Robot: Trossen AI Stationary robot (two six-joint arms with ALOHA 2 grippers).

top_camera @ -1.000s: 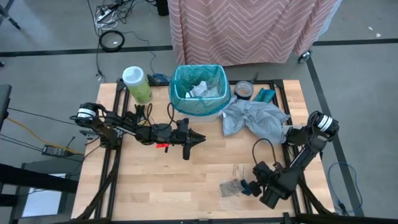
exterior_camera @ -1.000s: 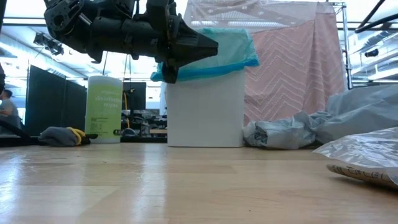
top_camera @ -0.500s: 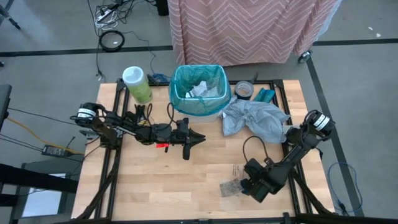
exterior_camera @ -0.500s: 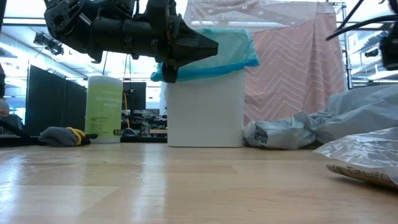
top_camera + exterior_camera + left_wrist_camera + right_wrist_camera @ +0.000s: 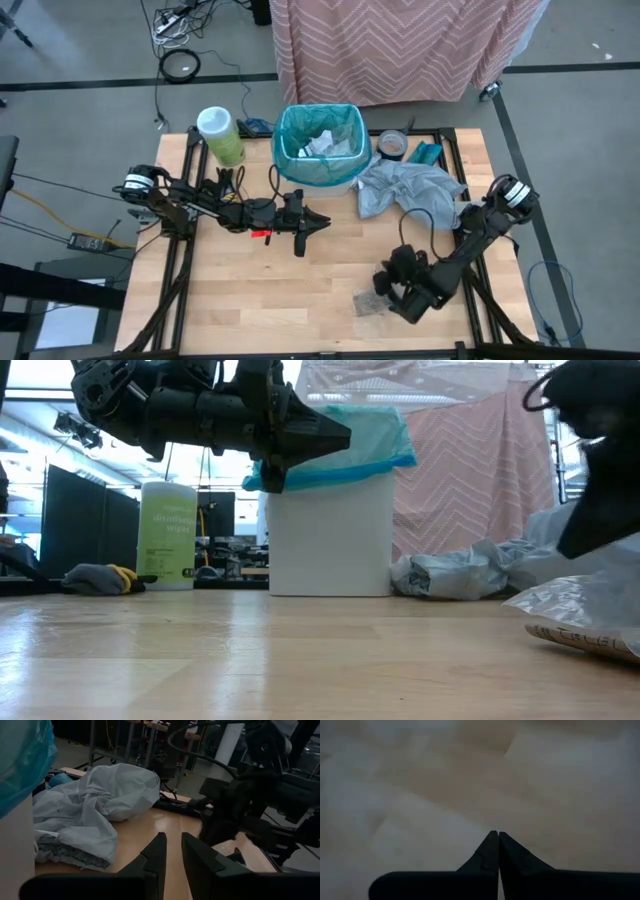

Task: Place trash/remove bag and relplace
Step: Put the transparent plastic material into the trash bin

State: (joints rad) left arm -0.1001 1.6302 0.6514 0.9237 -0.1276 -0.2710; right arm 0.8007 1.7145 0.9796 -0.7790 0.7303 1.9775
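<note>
The white bin (image 5: 345, 183) stands at the table's far middle, lined with the teal bag (image 5: 300, 160) folded over its rim; white trash (image 5: 322, 143) lies inside. A clear packet (image 5: 368, 303) lies flat on the table near the front. My left gripper (image 5: 322, 222) hovers level in front of the bin, pointing toward the table's right; its fingers (image 5: 159, 845) stand a narrow gap apart with nothing between them. My right gripper (image 5: 494, 836) is shut, slanting down just above the packet's far right edge (image 5: 384, 288); I see no touch.
A crumpled pale grey plastic bag (image 5: 410, 192) lies right of the bin. A green wipes canister (image 5: 220, 135) stands at the far left, a tape roll (image 5: 392, 145) and a teal item (image 5: 427, 153) at the far right. Bare wood lies between the arms.
My right gripper has swung toward the table's left, from beside the packet's right edge to over it, and its wrist has rolled and tipped as it went. Its fingers stay shut. The left arm, the bin and the packet have kept still.
</note>
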